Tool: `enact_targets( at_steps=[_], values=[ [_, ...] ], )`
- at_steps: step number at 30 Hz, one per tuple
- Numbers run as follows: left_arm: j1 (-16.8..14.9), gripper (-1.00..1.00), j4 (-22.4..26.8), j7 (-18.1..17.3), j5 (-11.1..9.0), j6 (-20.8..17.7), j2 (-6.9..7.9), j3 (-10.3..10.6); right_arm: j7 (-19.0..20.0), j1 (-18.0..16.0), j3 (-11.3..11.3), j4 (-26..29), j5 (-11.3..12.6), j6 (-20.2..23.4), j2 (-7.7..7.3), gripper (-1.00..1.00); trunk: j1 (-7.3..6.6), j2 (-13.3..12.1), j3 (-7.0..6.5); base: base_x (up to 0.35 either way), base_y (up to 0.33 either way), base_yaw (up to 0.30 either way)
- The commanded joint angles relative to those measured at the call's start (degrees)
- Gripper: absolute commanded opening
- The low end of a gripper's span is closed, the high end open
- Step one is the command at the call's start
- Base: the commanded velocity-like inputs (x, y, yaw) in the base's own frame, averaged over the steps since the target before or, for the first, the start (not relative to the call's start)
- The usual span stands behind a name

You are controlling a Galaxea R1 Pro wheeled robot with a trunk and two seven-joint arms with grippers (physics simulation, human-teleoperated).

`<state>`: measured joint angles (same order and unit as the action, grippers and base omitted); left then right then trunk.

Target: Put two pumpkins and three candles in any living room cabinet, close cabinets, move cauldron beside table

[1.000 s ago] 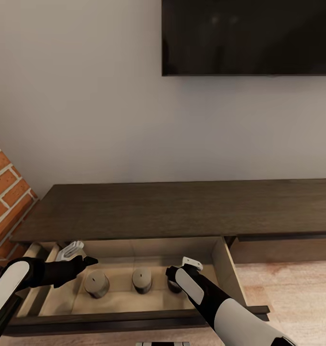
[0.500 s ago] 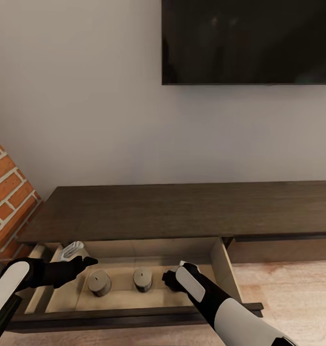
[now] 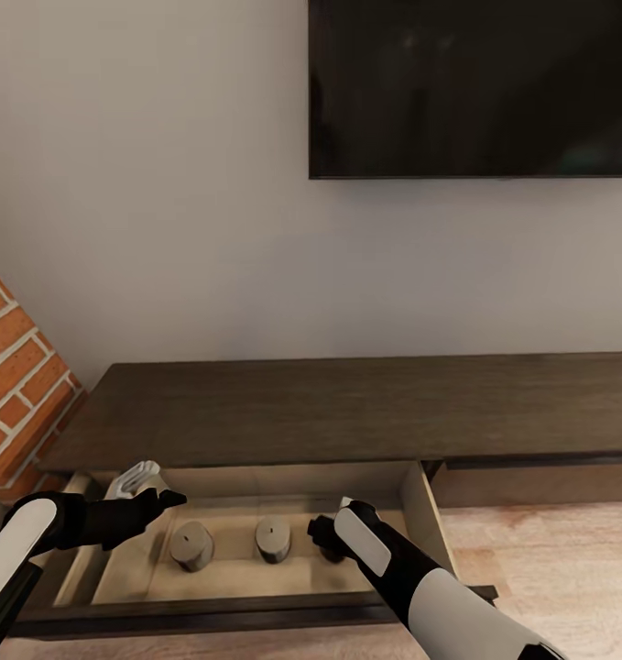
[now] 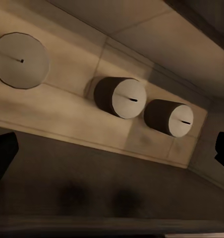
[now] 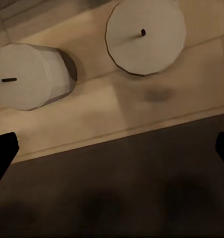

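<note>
Below a wall-mounted TV, the cabinet drawer holds three candles; both pincers gape empty.

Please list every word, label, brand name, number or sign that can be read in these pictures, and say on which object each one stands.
There is no readable text in any view.
The television: dark screen, no brand or label shows.
The candles: plain pale tops with only a short dark wick mark, no writing.
The open drawer and the cabinet top: bare wood, no labels.
The brick wall: no sign.

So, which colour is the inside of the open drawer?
Pale beige; the drawer interior shows best in the head view, around the candles.
</note>
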<state>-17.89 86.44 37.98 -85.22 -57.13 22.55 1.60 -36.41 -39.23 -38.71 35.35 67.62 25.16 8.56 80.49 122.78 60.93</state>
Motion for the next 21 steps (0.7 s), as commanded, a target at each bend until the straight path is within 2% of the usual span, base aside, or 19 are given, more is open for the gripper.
enact_targets(
  at_steps=[1, 21],
  values=[
    [0.0, 1.00, 0.0, 0.6, -0.5, 0.0, 0.03, 0.1, -0.4, -0.1, -0.2, 0.1, 0.3, 0.1, -0.03, 1.00, -0.23, -0.4, -0.14, 0.000, 0.000, 0.000],
    [0.0, 1.00, -0.2, 1.3, 0.5, 0.2, 0.04, 0.2, -0.6, -0.1, -0.2, 0.1, 0.6, 0.4, -0.09, 1.00, -4.63, -8.4, -3.73, 0.000, 0.000, 0.000]
  ],
)
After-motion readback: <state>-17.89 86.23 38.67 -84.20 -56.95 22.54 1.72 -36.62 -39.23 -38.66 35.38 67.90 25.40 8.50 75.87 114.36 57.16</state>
